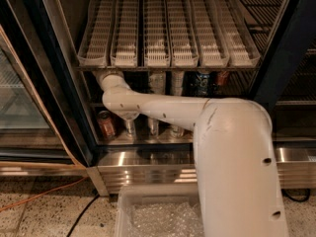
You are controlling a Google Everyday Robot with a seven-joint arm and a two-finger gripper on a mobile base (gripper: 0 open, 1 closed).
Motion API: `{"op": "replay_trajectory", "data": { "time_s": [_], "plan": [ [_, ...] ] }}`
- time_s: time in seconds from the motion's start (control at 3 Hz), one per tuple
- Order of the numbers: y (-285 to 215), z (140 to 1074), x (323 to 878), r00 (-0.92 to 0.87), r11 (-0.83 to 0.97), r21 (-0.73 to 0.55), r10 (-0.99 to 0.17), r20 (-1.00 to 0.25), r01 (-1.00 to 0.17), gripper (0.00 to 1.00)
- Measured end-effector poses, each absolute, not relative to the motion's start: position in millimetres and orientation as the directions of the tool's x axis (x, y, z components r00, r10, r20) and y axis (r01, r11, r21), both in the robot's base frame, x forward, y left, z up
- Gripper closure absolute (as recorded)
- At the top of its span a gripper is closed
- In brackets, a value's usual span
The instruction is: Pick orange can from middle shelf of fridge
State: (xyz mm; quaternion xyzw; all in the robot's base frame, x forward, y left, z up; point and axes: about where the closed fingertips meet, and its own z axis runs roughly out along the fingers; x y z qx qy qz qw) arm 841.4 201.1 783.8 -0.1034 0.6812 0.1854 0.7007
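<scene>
The fridge [56, 68] stands open in front of me, with a ribbed steel base panel [143, 171]. My white arm reaches in from the lower right to the left end of the middle shelf [97, 103]. The gripper [105, 76] is at the arm's end, pushed up under the front rim of the white glide trays and mostly hidden there. The orange can does not show; it is hidden behind the wrist or the trays. Further right on the same shelf stand pale bottles [157, 81], a dark can [200, 82] and a red can [222, 78].
White slotted glide trays [168, 28] hang just above the wrist. On the steel floor below stand a reddish-brown can [105, 124] and clear bottles [153, 126]. A glass door [24, 107] is at left. A clear plastic bin [158, 216] sits on the floor in front.
</scene>
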Motion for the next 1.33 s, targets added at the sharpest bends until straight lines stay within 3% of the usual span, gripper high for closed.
{"op": "replay_trajectory", "data": {
  "time_s": [1.33],
  "plan": [
    [172, 786, 774, 0.010, 0.905, 0.127, 0.143, -0.990, -0.407, 1.00]
  ]
}}
